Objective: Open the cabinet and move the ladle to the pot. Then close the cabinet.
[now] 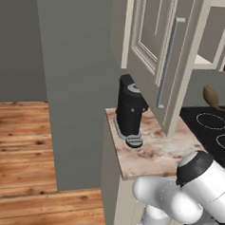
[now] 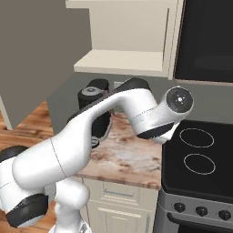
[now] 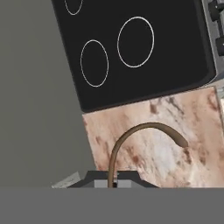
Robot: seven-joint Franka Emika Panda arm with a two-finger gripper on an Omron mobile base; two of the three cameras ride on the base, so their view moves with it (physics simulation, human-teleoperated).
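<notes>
Plain grey wall (image 1: 75,59) left of mottled pink-brown stone counter (image 1: 156,153). Reddish wood plank floor (image 1: 17,146) below. Black glass cooktop (image 2: 200,157) with white ring burners adjoins counter. Low cream drawers (image 2: 116,200) underneath.

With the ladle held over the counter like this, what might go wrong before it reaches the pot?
1. The gripper is shut on the ladle at the thin handle end, so the long curved handle may twist or slip in transit.
2. The cabinet door stands open over the counter; the arm could clip it when swinging.
3. The coffee machine sits close to the arm's elbow and might get knocked.
</notes>
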